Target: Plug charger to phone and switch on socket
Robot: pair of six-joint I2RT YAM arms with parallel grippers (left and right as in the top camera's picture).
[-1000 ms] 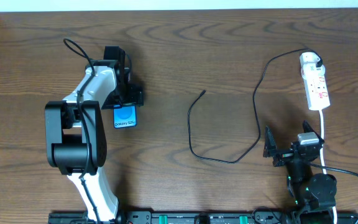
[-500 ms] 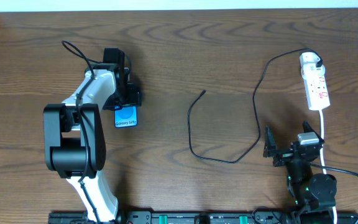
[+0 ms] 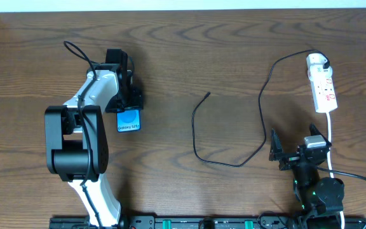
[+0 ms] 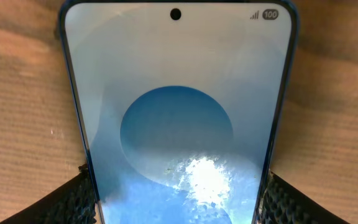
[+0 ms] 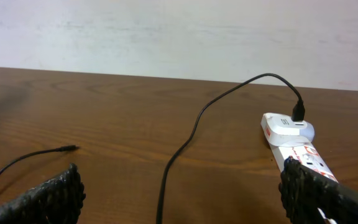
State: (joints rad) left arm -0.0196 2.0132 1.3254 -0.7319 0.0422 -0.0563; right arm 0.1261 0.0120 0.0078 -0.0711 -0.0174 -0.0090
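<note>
Phone (image 4: 176,106): pinched at both edges by left hand (image 4: 179,186), wider earlier | right hand (image 5: 180,183): spread, unmoved

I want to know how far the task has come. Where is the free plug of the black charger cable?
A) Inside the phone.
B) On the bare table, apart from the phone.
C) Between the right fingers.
B: the plug of the charger lies on the table, well apart from the phone, with nothing holding it.

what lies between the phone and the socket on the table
Only the charger cable, looping over the table between phone and socket; the overhead view shows it.
</note>
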